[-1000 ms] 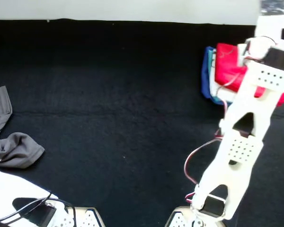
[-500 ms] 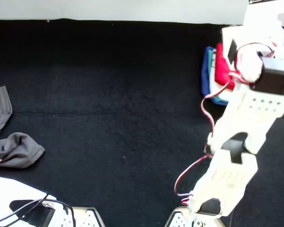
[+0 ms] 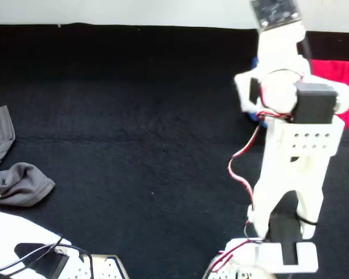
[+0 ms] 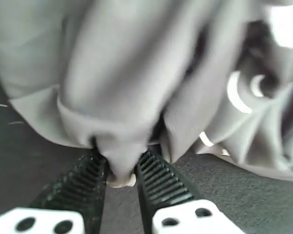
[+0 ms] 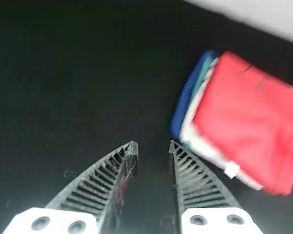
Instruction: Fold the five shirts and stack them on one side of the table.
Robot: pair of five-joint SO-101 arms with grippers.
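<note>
A crumpled grey shirt [image 3: 14, 177] lies at the table's left edge. In the left wrist view a fold of that grey shirt [image 4: 117, 83] is pinched in my left gripper [image 4: 120, 171], which is shut on the cloth. At the far right stands a stack of folded shirts [image 5: 234, 122], red on top over white, teal and blue layers. Its red top [image 3: 334, 75] shows behind my right arm [image 3: 296, 145], which rises tall in front of it. My right gripper [image 5: 152, 146] hangs open above bare black cloth beside the stack, nothing between its fingers [image 5: 118, 168].
The table is covered in black cloth [image 3: 134, 116] that reaches a pale wall along the far edge. Red and white cables [image 3: 241, 165] loop off the right arm. The left arm's white base [image 3: 23, 244] sits at the near left corner.
My right arm has drawn back and swung left off the stack, rising upright, so the red shirt now shows to its right. The grey shirt has not moved.
</note>
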